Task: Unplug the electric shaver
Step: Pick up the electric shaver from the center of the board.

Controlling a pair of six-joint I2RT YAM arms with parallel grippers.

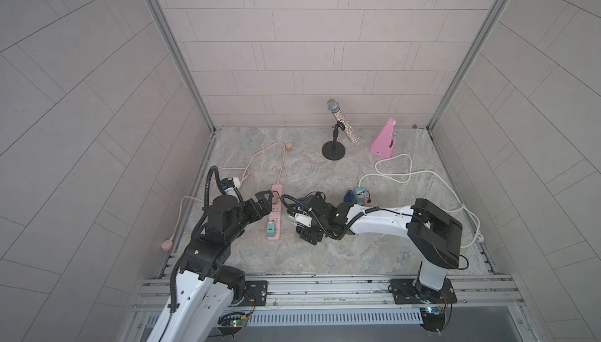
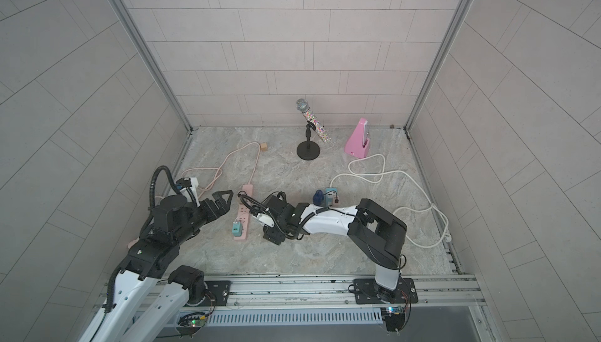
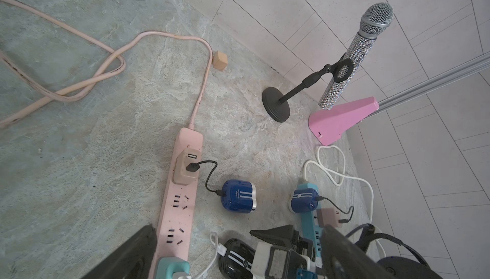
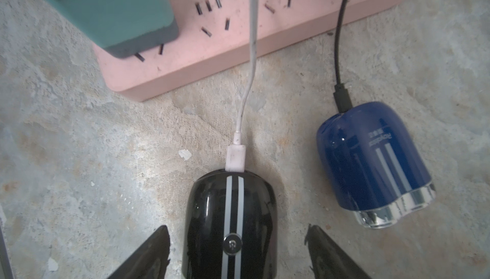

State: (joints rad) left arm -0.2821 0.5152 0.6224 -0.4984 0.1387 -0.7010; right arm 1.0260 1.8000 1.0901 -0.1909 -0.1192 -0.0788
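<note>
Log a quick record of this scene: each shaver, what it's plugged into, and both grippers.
black shaver: between right gripper fingers, gaps both sides; white cable plugged in
white cable: leads to teal adapter on pink power strip
blue shaver: beside it, black cable plugged in
right gripper: open
left gripper: open, by pink power strip

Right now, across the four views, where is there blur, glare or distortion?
Right wrist view: the teal charger nearest the lens is soft; the black shaver shows glare streaks. Left wrist view: the microphone is sharp. Both top views: even, soft light; the side-wall tile seams bow.
</note>
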